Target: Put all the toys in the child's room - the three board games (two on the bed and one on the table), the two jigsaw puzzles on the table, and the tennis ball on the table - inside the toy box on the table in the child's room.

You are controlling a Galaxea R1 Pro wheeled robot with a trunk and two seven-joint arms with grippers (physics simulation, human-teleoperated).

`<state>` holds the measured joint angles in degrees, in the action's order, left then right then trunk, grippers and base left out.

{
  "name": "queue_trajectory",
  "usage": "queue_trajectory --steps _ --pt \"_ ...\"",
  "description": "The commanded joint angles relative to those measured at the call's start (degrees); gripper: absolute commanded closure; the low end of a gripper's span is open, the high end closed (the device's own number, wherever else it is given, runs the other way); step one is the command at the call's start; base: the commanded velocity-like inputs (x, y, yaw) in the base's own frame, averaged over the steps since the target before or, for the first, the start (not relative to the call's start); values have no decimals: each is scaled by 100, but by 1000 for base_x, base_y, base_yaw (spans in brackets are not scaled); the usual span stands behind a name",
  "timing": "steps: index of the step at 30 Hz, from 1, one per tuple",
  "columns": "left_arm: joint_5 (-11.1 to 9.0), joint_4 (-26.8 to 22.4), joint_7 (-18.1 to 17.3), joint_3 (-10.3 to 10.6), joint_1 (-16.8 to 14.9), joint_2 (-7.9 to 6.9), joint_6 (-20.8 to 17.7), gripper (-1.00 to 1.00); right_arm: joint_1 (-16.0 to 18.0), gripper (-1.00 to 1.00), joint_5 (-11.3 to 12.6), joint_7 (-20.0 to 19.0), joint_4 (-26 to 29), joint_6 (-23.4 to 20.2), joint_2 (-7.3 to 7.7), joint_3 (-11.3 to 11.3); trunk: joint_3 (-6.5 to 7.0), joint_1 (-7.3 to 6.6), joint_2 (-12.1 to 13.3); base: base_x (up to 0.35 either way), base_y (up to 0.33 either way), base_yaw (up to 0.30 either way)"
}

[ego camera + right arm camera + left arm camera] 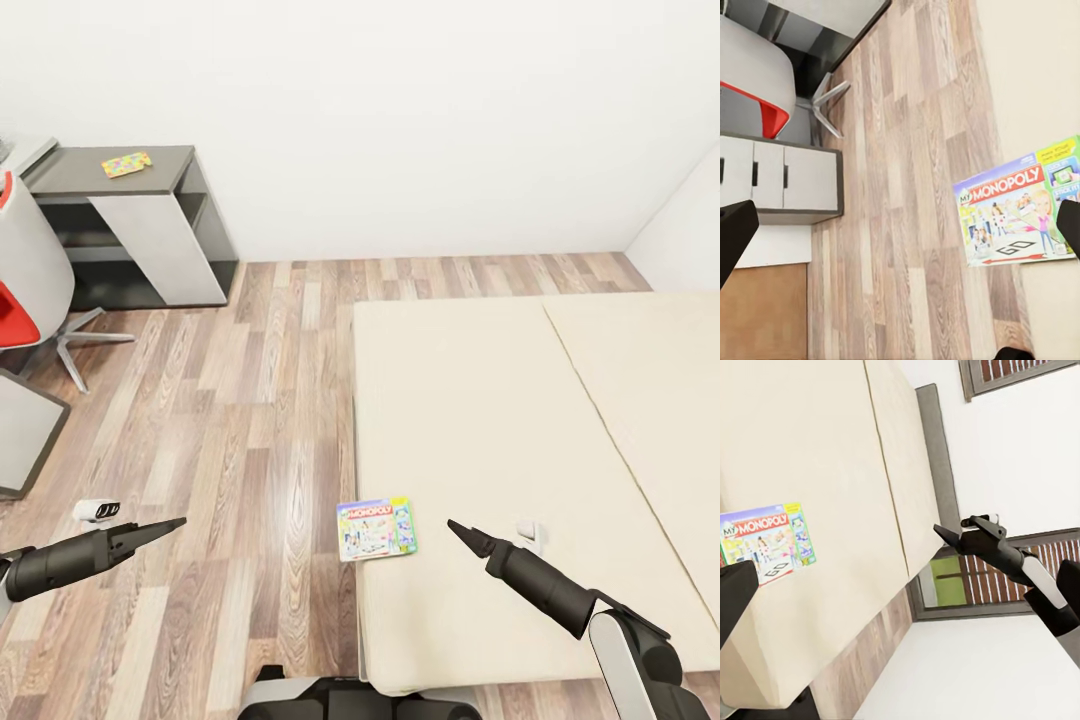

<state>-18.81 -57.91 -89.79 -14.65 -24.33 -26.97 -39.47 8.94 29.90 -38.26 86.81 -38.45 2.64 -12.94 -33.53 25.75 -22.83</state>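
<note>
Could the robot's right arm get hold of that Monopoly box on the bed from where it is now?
Probably yes. The Monopoly box lies flat at the bed's edge, with nothing on it, and the right claw hovers just beside it, nothing between them.

A Monopoly board game (1020, 212) is seen lying on the cream bed (1035, 75) edge, beside wood-plank floor (907, 187).

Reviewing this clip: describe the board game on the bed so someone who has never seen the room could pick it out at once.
Start at the wide cream bed on the wood-plank floor. At its near left edge, overhanging slightly toward the floor, lies the board game, flat between the left gripper and right gripper. Its pale, colourful lid with a red "Monopoly" banner is the only printed thing on the plain mattress.
</note>
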Motion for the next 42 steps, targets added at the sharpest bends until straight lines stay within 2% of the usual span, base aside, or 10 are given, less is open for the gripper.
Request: queue_trajectory --steps 1,42 --pt "1 -1 -21 0 -2 -2 -61 -100 3 -100 25 -6 2 -39 0 -6 3 3 -8 0 0 0" --pt "1 -1 -21 -2 -2 -2 -61 -100 3 -100 16 -1 2 -39 -44 11 394 3 -8 0 0 0"
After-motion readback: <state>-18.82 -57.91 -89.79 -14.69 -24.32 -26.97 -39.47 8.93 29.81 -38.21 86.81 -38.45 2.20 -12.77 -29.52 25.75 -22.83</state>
